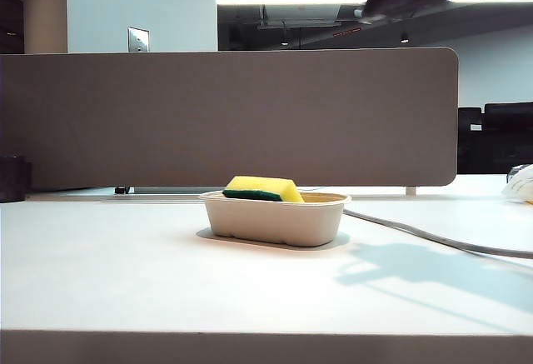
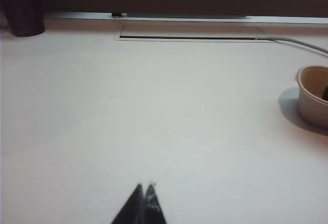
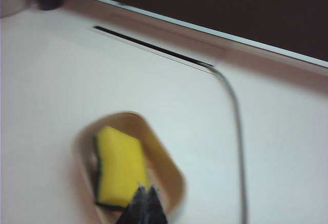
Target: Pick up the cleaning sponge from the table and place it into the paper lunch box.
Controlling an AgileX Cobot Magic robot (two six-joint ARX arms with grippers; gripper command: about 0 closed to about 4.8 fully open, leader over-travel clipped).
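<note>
The sponge (image 1: 265,188) lay tilted in the box (image 1: 275,218), one end propped on the rim, green layer down. The box stood near the middle of the counter (image 1: 125,272), toward its back edge by the divider (image 1: 225,114). A grey cable (image 1: 433,235) ran past it. The right pincer (image 3: 144,189) hung above the box, tips together, holding nothing. The left pincer (image 2: 144,186), also pinched together and empty, was over bare counter well apart from the box.

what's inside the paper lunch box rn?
The cleaning sponge lies in the paper lunch box, yellow side up, green layer along one edge, sticking up past the rim. The box floor under it is hidden. Both grippers are clear of it: right gripper, left gripper.
</note>
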